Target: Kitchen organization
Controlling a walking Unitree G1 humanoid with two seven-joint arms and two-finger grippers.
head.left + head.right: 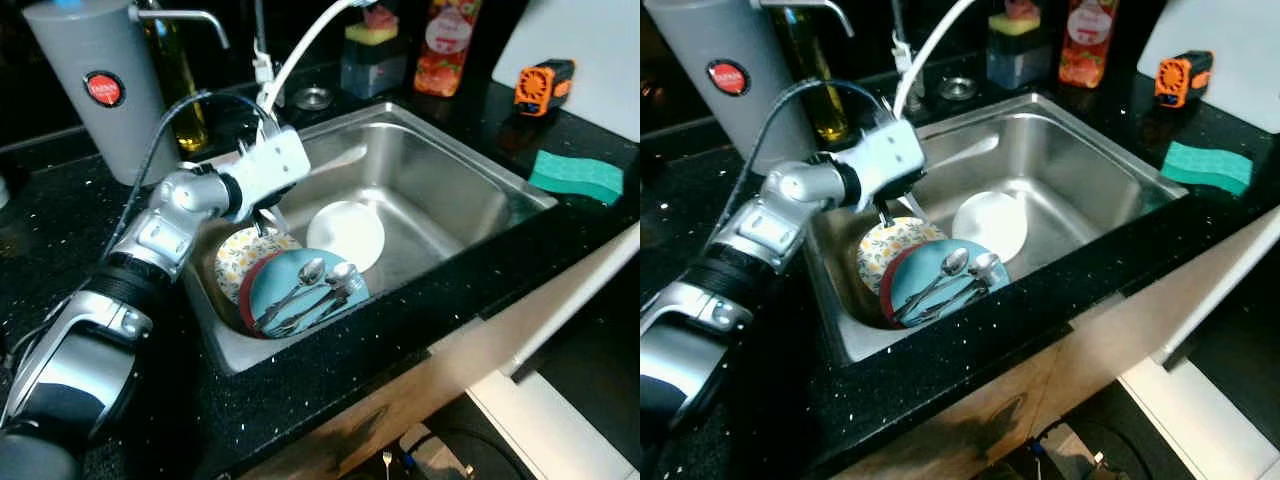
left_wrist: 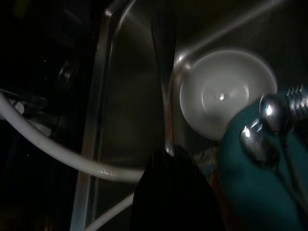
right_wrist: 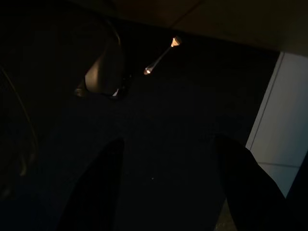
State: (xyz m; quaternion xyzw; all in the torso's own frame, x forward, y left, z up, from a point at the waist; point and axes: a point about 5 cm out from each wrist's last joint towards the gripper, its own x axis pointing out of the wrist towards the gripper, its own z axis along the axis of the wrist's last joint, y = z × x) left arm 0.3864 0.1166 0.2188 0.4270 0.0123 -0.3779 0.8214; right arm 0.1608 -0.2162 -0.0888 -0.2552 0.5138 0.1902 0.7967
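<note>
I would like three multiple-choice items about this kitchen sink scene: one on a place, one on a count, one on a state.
1. Where does the green sponge lie?
A. in the steel sink
B. on the black counter, right of the sink
C. on the teal plate

2. How many spoons rest on the round teal plate?
A. none
B. two
C. five

3. What is the left gripper doing?
A. gripping a thin metal utensil handle over the steel sink
B. lying flat on the counter
C. holding the sponge

Key: 1 B, the sponge sits on the counter beyond the sink's right rim. 2 B, two spoon bowls shine side by side. 3 A, the left wrist view shows the fingers closed on a slim metal handle.
</note>
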